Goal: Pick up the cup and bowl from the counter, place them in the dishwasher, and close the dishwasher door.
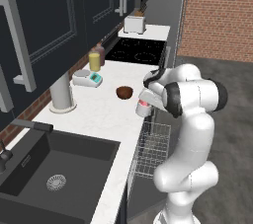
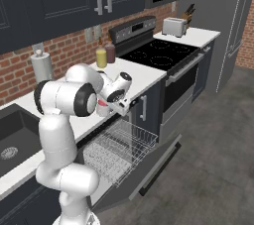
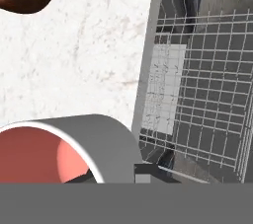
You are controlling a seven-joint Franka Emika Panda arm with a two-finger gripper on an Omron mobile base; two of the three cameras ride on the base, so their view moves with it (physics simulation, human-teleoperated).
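Even flat light, soft shadows, slightly blurry

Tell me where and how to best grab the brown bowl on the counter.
Grip the bowl by its rim, coming straight down from above with one finger inside and one outside. It sits upright, open and shallow on the counter, so its low curved sides offer little purchase.

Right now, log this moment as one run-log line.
gripper: shut on cup | cup: at counter edge, above rack | bowl: on counter | dishwasher door: open | rack: out, empty
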